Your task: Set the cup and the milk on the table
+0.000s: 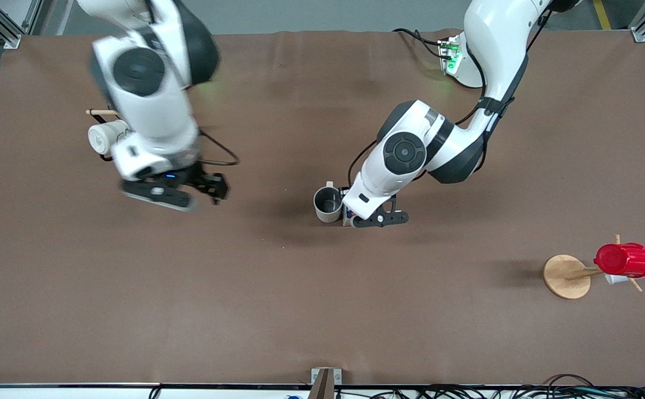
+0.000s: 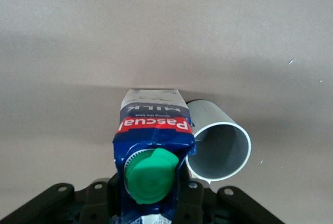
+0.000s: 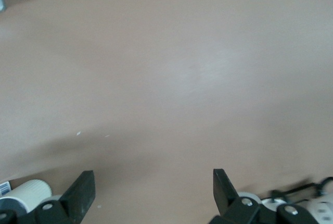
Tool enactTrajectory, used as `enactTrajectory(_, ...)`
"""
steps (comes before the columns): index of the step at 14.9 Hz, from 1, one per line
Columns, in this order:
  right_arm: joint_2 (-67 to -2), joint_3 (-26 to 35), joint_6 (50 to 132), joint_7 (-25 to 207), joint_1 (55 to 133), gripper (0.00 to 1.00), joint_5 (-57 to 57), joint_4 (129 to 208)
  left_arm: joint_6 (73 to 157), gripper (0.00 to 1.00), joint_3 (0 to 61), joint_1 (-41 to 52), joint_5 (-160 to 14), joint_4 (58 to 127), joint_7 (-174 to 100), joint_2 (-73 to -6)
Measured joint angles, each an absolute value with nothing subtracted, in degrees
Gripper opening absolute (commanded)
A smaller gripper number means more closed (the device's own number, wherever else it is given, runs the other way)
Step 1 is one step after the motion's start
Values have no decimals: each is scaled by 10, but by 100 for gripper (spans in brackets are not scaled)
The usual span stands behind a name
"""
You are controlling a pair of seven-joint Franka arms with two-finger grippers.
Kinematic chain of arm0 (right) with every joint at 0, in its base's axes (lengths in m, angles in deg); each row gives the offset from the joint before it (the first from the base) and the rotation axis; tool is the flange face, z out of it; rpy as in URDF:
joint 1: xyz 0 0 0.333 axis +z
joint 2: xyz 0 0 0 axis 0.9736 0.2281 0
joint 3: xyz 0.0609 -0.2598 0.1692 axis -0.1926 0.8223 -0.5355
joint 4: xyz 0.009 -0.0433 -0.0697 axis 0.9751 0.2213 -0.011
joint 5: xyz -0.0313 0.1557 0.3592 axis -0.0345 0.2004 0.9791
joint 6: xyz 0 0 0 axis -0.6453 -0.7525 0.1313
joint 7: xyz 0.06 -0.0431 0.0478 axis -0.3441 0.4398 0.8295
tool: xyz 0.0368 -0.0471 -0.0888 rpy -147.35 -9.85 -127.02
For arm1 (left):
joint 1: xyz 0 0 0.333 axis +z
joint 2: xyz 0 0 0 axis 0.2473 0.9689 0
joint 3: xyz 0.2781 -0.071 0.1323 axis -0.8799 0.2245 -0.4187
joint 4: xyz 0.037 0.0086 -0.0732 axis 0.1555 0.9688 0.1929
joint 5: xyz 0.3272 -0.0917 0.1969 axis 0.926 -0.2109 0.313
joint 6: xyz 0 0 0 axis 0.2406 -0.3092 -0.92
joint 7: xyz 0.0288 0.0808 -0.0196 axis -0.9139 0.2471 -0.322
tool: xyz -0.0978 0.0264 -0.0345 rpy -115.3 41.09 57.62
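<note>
The cream-white cup point(image 1: 328, 204) stands upright on the brown table point(image 1: 278, 299) near its middle. It also shows in the left wrist view point(image 2: 221, 146), grey inside. The milk point(image 2: 153, 130), blue and white with a green cap and red band, stands close beside the cup, toward the left arm's end; in the front view only a sliver of the milk point(image 1: 346, 214) shows under the hand. My left gripper point(image 1: 379, 217) point(image 2: 151, 206) is opening around the milk, one finger on each side. My right gripper point(image 1: 211, 188) point(image 3: 153, 187) is open and empty over bare table.
A white mug point(image 1: 103, 137) on a rack sits under the right arm, and shows in the right wrist view point(image 3: 28, 193). A wooden stand point(image 1: 566, 276) with a red cup point(image 1: 624, 260) stands toward the left arm's end, nearer the front camera.
</note>
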State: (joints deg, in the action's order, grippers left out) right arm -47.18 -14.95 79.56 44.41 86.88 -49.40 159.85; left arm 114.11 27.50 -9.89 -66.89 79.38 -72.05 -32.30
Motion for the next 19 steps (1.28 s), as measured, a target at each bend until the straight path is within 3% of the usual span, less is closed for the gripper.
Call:
enactTrajectory(1, -491, -145, 782, 479, 846, 100, -483, 1601, 1142, 100, 275, -99, -669, 794, -721, -319)
enactTrajectory(3, -525, -109, 760, 569, 821, 100, -445, 1604, 1148, 100, 275, -99, -669, 793, -721, -315)
enactTrajectory(7, -573, 25, 708, 757, 813, 100, -375, 1603, 1149, 100, 273, -98, -669, 778, -721, -326)
enactTrajectory(9, -583, 55, 677, 795, 800, 100, -371, 1596, 1139, 100, 263, -86, -651, 769, -720, -353)
enactTrajectory(12, -585, 28, 664, 811, 759, 100, -368, 1593, 1079, 100, 259, -21, -582, 761, -715, -427)
enactTrajectory(19, -583, 11, 662, 811, 755, 100, -368, 1593, 945, 100, 259, 113, -560, 763, -533, -564)
